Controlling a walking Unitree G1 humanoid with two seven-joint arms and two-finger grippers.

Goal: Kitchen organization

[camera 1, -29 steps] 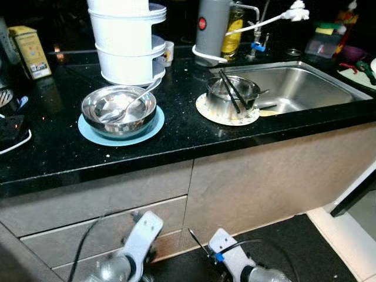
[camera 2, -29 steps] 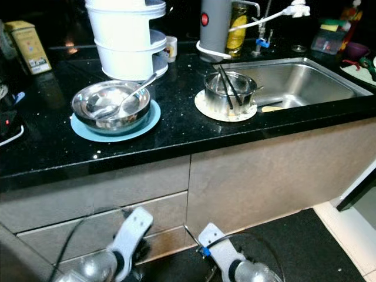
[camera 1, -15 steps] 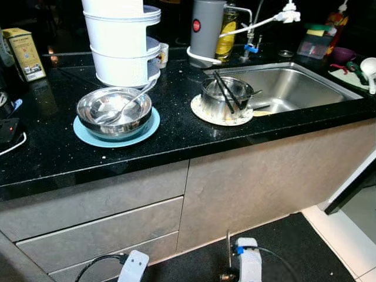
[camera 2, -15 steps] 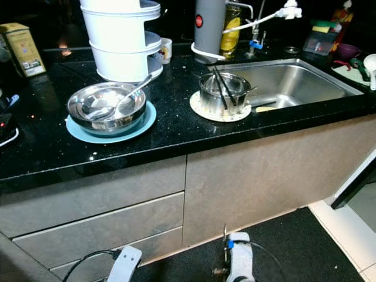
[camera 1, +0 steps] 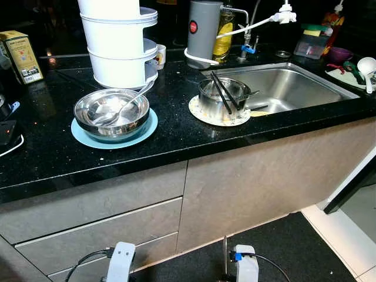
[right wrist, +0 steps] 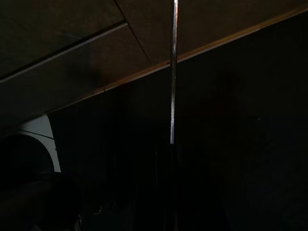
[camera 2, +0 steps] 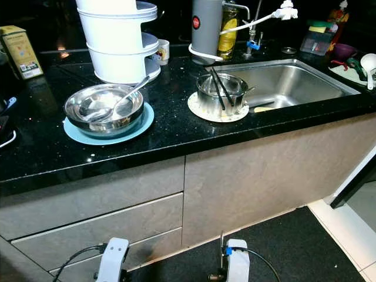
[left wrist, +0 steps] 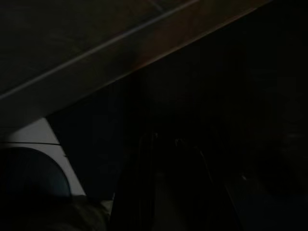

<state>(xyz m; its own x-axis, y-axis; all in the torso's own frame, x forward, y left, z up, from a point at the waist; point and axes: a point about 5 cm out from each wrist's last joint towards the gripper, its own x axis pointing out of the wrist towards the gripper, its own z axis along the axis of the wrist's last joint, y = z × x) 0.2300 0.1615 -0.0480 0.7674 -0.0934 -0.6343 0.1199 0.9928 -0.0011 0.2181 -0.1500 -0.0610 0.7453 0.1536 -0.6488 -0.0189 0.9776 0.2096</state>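
Both arms hang low at frame bottom, finger state indiscernible; reaching the bowl (camera 1: 115, 113) at centre-left should mean lifting clear of the counter (camera 1: 176, 138) edge.

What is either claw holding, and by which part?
Right claw appears to hold a thin metal rod by one end; left claw too dark to tell.

Speckled black countertop (camera 1: 176, 126), light-blue mat (camera 1: 114, 132), silver bowl (camera 1: 111, 111)
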